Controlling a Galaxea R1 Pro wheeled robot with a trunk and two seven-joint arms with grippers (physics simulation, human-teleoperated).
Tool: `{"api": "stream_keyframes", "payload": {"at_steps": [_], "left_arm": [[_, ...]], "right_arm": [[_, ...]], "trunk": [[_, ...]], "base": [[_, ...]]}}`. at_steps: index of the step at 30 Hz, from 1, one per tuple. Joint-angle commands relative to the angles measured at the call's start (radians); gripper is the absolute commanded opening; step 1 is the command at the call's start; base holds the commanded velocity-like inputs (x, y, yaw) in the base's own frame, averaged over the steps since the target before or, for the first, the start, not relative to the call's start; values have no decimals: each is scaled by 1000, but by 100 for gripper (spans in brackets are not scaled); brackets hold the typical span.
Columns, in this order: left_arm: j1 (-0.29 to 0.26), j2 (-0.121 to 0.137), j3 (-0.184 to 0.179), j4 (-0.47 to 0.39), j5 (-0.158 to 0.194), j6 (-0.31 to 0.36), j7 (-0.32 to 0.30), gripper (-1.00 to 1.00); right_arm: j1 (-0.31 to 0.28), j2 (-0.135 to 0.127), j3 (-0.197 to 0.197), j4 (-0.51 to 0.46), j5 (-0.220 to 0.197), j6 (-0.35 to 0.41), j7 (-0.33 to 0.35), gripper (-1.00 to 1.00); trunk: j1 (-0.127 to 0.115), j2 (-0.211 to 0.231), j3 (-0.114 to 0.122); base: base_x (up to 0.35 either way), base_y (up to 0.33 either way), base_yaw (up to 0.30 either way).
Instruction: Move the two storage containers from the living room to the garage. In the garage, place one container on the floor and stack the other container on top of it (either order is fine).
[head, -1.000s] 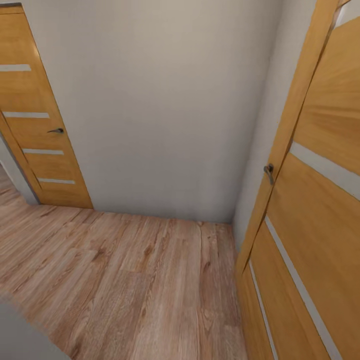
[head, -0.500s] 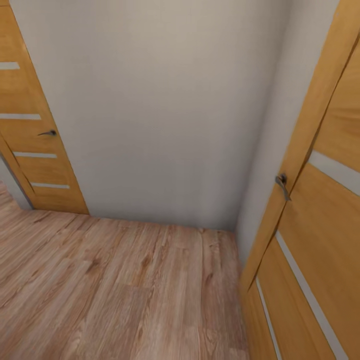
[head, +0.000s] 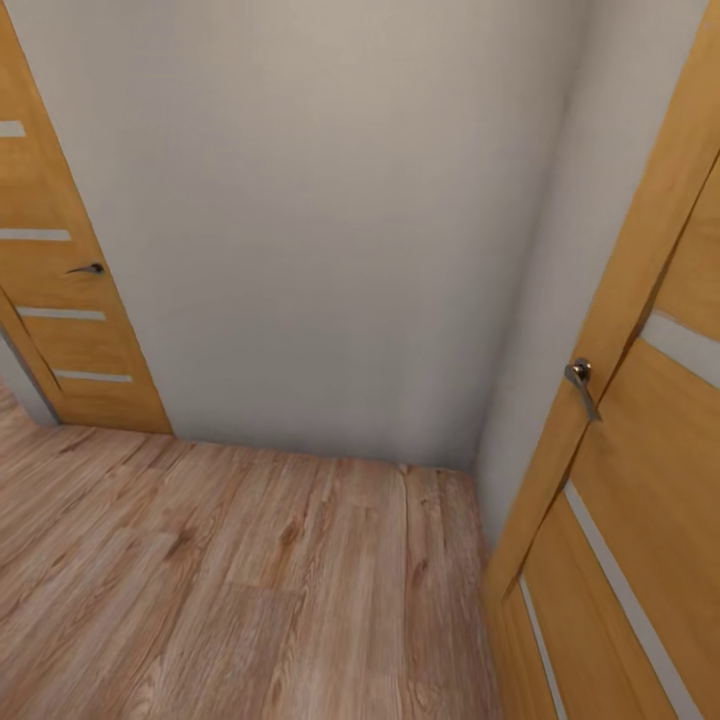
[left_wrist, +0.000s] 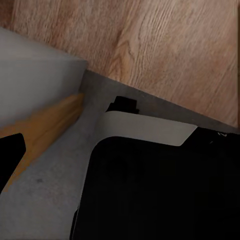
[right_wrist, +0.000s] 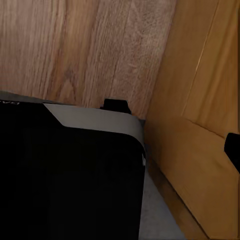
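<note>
At twelve o'clock a plain pale wall (head: 330, 220) meets light wood-plank floor (head: 250, 580), slatted orange wooden doors (head: 50, 290) cropped at nine and three o'clock, while both wrist views catch perhaps the robot's black base (left_wrist: 160, 195), so grip states cannot be told.

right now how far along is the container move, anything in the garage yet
Nothing looks done: the head view shows a light wood-plank floor, a pale wall and two wooden doors, the left door and the right door, not a grey garage floor. No container is in sight. In hand: driving through the house. Left: carrying and stacking both.
</note>
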Motion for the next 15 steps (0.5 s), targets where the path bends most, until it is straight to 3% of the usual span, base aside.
{"api": "stream_keyframes", "payload": {"at_steps": [1,11,15], "left_arm": [[-1,0,-8,1,9,-3,3,100],[-1,0,-8,1,9,-3,2,100],[-1,0,-8,1,9,-7,2,100]], "right_arm": [[0,0,9,0,-10,-3,-3,100],[0,0,9,0,-9,-1,-3,100],[-1,0,9,0,-9,-2,-3,100]], "trunk": [[1,0,-1],[1,0,-1],[1,0,-1]], "base": [[299,0,0],[316,0,0],[119,0,21]]}}
